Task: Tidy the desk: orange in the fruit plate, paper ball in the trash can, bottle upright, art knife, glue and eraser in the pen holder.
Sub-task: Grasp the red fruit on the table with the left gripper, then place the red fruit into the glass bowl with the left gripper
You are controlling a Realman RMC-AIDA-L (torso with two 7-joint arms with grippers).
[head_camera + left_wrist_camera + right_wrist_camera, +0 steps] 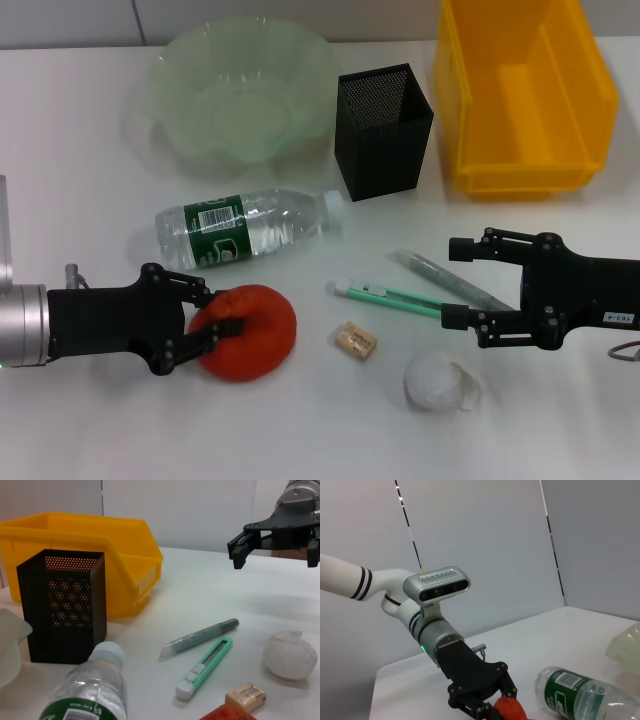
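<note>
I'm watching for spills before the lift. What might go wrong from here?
The left gripper has its jaws around only one edge of the orange, so the orange may slip or roll. The lying bottle is close beside it and could get nudged. The open right gripper sits over the glue and art knife.

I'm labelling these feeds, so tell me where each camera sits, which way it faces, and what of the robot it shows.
Head view: high, looking down at the desk; shows left gripper around the orange and open right gripper.
Left wrist view: low, facing the pen holder and trash can; shows the right gripper.
Right wrist view: faces the left gripper.
Shared: the bottle appears in all three.
</note>
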